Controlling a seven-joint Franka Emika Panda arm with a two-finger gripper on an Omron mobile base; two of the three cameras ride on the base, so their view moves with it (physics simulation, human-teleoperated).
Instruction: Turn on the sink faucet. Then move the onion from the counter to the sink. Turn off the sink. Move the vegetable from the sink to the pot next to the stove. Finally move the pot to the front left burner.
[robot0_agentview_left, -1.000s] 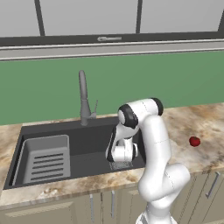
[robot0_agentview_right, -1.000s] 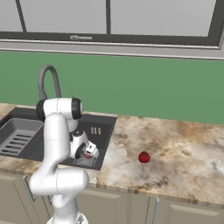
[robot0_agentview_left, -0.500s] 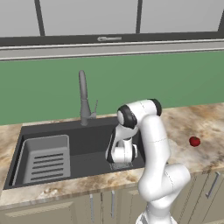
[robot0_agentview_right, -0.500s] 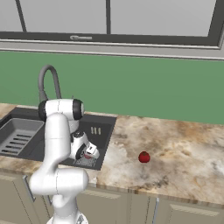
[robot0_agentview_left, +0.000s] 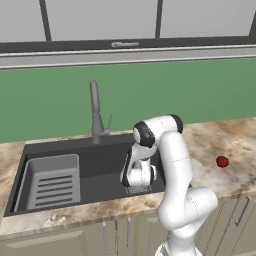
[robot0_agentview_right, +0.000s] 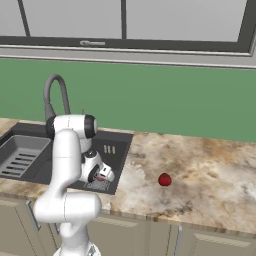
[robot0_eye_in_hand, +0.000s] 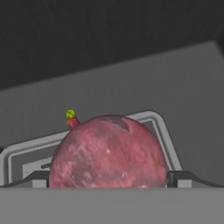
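A reddish, mottled onion (robot0_eye_in_hand: 109, 153) lies low in the dark sink (robot0_agentview_left: 102, 167) on the square drain grate (robot0_eye_in_hand: 159, 129). My gripper (robot0_eye_in_hand: 109, 177) is down in the basin's right end, open, with the onion between its two fingertips (robot0_eye_in_hand: 40, 178); I cannot tell whether they touch it. From the base views the gripper (robot0_agentview_left: 138, 187) (robot0_agentview_right: 100, 181) hangs just above the basin floor, near the sink's front right corner. The grey gooseneck sink faucet (robot0_agentview_left: 94, 111) (robot0_agentview_right: 51, 94) stands behind the basin with its thin lever (robot0_agentview_left: 109, 121) up. I see no water stream.
Another small red round thing (robot0_agentview_left: 222, 161) (robot0_agentview_right: 164, 179) sits on the marbled counter (robot0_agentview_right: 210, 165) to the right of the sink. A light grey slotted tray insert (robot0_agentview_left: 52, 182) (robot0_agentview_right: 21, 154) takes up the basin's left half. A green wall rises behind.
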